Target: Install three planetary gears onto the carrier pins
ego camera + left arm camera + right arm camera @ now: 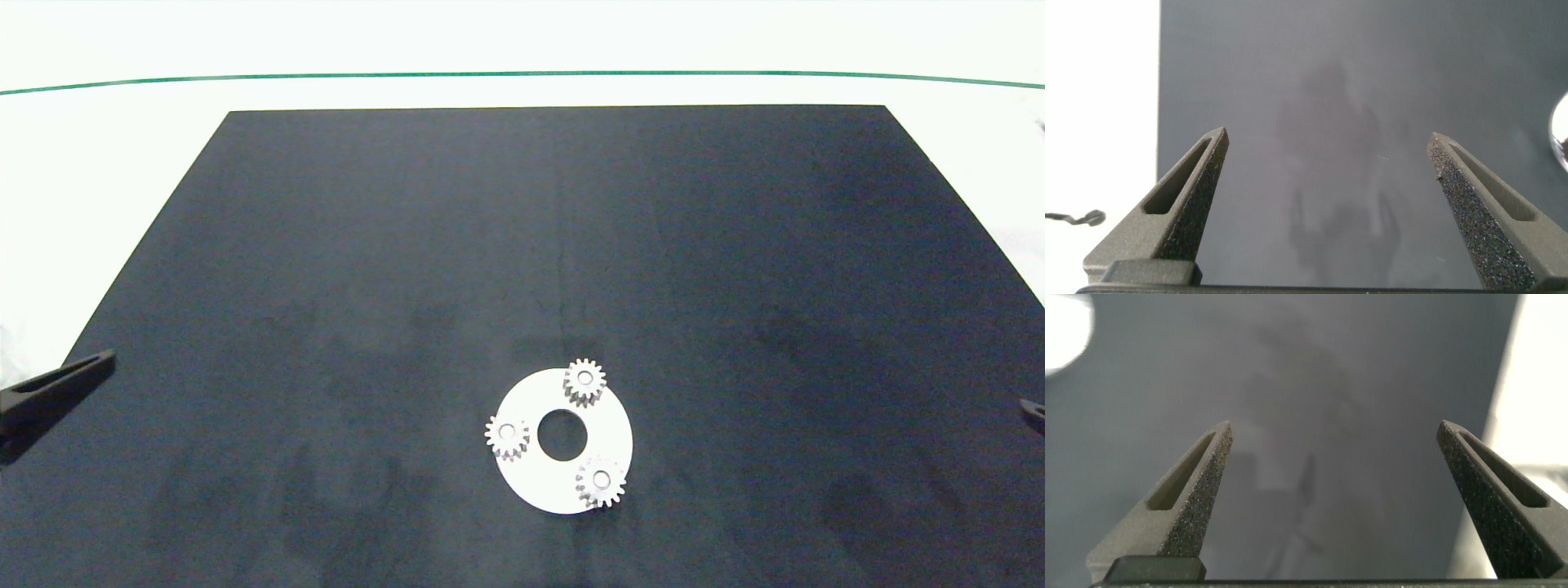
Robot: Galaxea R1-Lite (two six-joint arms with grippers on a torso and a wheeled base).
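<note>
A flat white disc (543, 482) with a large central hole lies on the black mat near the front centre. Three small off-white planetary gears sit on it, one at the far side (584, 381), one at the left (507, 436), one at the near right (601, 481). The carrier pins are hidden under the gears. My left gripper (1327, 139) is open over bare mat at the left edge, with one finger tip (82, 367) showing in the head view. My right gripper (1335, 429) is open over bare mat at the right edge, where only a sliver (1033, 412) shows.
The black mat (555, 245) covers most of the white table (522, 90). A green line (522, 74) runs along the far side. A blurred white edge (1560, 131) shows at the side of the left wrist view.
</note>
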